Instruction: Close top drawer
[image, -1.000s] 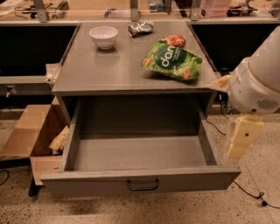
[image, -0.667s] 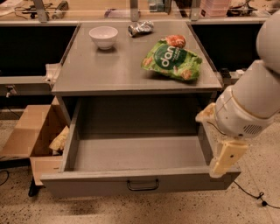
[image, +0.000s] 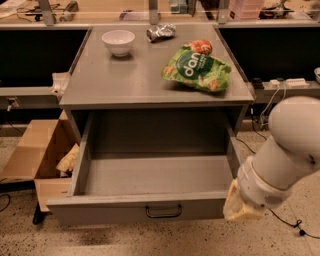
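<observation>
A: Where is the top drawer (image: 100, 212)?
B: Lower centre, pulled out beneath the table (image: 135, 80), its bare grey floor showing.
A: And the tool (image: 243, 204)?
B: Lower right, at the drawer's front right corner; spread or pressed together, cannot tell.

The top drawer (image: 100, 214) is smooth, matt grey metal with 1 dark handle (image: 163, 211). The gripper (image: 240, 207), at the drawer's front right corner, looks like cream plastic under a smooth white arm (image: 287, 150). The chip bag (image: 197, 70) is shiny; the box (image: 40, 150) is brown cardboard.
</observation>
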